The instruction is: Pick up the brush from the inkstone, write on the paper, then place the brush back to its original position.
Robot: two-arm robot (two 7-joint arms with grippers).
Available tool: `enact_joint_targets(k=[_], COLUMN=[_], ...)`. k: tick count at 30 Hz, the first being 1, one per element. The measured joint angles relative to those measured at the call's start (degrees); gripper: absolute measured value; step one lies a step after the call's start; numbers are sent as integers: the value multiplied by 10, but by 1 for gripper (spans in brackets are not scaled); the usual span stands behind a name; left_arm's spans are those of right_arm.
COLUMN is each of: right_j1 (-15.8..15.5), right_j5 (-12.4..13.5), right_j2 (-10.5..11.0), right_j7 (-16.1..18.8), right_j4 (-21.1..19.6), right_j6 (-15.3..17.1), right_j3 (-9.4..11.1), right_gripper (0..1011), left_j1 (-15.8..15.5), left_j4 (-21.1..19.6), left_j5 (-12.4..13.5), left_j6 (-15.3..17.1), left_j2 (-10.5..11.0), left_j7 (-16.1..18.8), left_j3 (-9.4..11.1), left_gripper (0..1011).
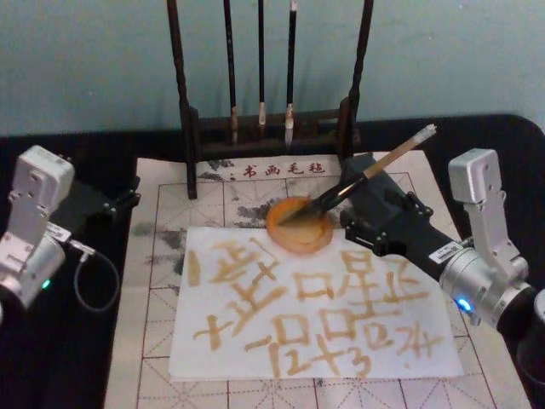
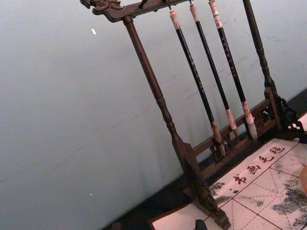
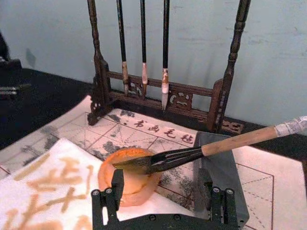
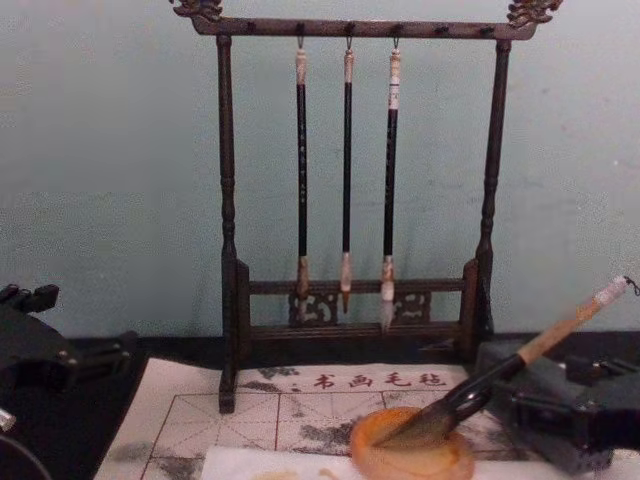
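Brush [image 1: 358, 181] lies tilted with its dark bristle tip in the inkstone [image 1: 298, 225]; the black lower section crosses the rim and the tan handle rises up and to the right, ending in the whitish taped end. Mid-shaft looks propped on the grey block [image 3: 218, 165] beside the dish; actual contact is hard to confirm. Inkstone sits on the beige grid mat [image 1: 162, 256] at the far edge of the paper [image 1: 315, 307], overlapping the sheet's top edge. Paper is covered in yellowish-tan written strokes. Right gripper [image 3: 163, 191] sits low just short of the inkstone, on the near-right side of it; in the right wrist view the two black fingers [image 3: 117, 184] stand spread apart, one in front of the dish and one by the grey block, with the brush passing above and beyond them. Nothing is clamped between them, and no clear contact with the shaft. Left gripper [image 1: 119, 200] is off at the left side over the black desk [image 1: 94, 145], at the mat's left edge, well away from the brush; it's spread open. Wooden brush rack [image 4: 350, 200] stands at the back of the mat with three thin black-handled brushes [image 4: 346, 180] hanging from its top bar.
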Motion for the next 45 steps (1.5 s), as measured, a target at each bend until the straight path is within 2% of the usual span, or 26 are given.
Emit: enact_joint_targets(k=[5,8,45], right_j1=[2,2,2], right_j5=[-26,-31,-26], right_j2=[-9,-12,-10], right_j7=[-6,-7,-8], right_j4=[13,17,14], right_j6=[-8,-10,-8], right_j3=[-2,-2,-1], right_gripper=[1000,1000,1000], left_j1=[0,0,0], left_j4=[0,0,0], left_j5=[0,0,0], left_j6=[0,0,0], left_j2=[0,0,0], left_j7=[0,0,0], left_j3=[0,0,0], left_gripper=[1001,1001,1001])
